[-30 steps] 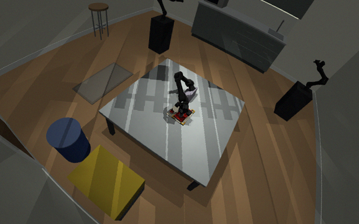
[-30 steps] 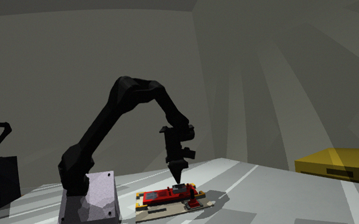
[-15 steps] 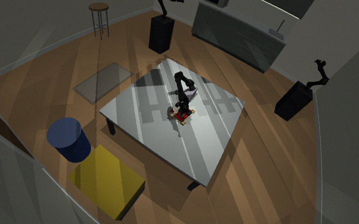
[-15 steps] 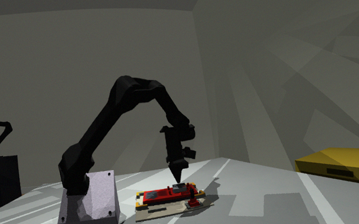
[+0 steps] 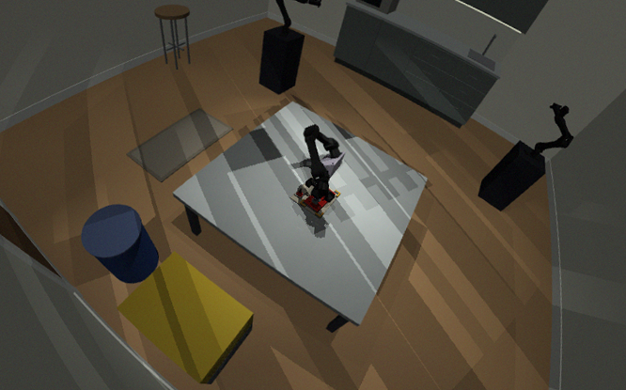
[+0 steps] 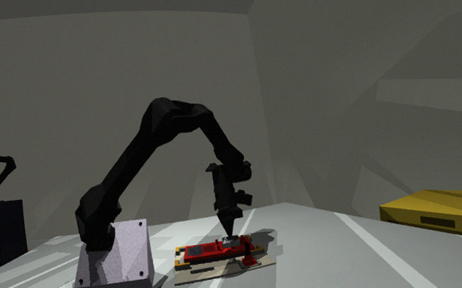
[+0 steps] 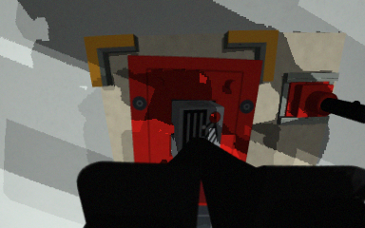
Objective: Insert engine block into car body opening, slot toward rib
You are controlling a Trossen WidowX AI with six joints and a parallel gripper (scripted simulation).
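Observation:
The red car body (image 7: 152,90) (image 6: 205,251) (image 5: 313,204) lies flat on a beige board (image 7: 309,47) (image 6: 213,273). The grey engine block (image 7: 191,121) (image 6: 230,240), with dark slots and a red dot on top, sits in the opening in the middle of the body. My gripper (image 7: 197,143) (image 6: 228,231) (image 5: 318,190) is shut with the fingers together and nothing between them. It points straight down, with its tip right at the top of the block's near edge. Whether it touches the block I cannot tell.
Two orange corner brackets (image 7: 101,49) (image 7: 267,44) hold the body's far end. A red stand with a black peg (image 7: 304,100) (image 6: 248,256) stands on the board to the right. The arm's pale base (image 6: 119,259) stands to the left on the table (image 6: 333,259).

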